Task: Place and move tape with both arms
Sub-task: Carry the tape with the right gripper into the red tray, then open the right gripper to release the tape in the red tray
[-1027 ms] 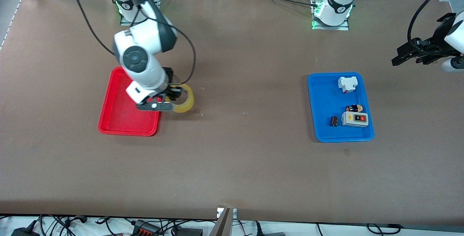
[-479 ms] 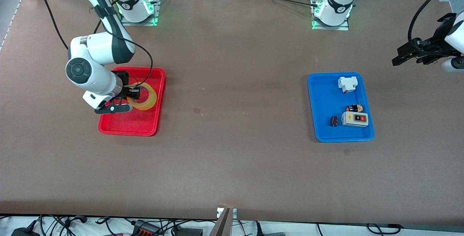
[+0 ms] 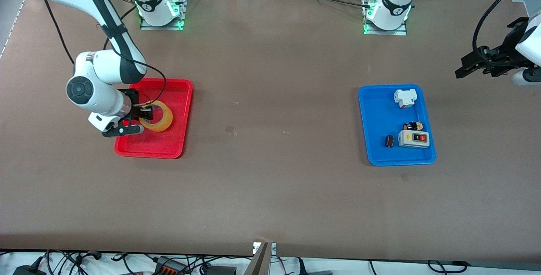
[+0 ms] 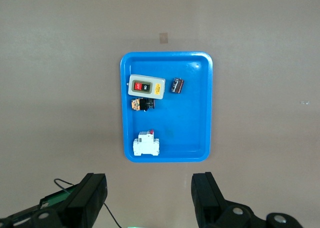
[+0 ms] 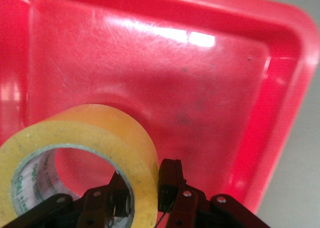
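Observation:
The tape [image 3: 159, 115] is a yellowish ring held over the red tray [image 3: 175, 140]. My right gripper [image 3: 146, 113] is shut on the tape's wall, one finger inside the hole and one outside. In the right wrist view the tape [image 5: 85, 138] hangs just above the red tray's floor [image 5: 165, 73], pinched by my right gripper [image 5: 145, 188]. My left gripper [image 3: 473, 61] is open and empty, waiting high past the left arm's end of the table; in the left wrist view its fingers [image 4: 92, 198] stand wide apart with the blue tray beyond them.
A blue tray [image 3: 376, 114] toward the left arm's end holds a white breaker [image 3: 405, 97], a grey switch box [image 3: 414, 139], a small black cylinder [image 3: 389, 141] and a small dark part [image 3: 413, 126]. The blue tray also shows in the left wrist view [image 4: 200, 108].
My right gripper has carried the tape from beside the red tray's edge to over the tray's inside. The left arm has barely moved.

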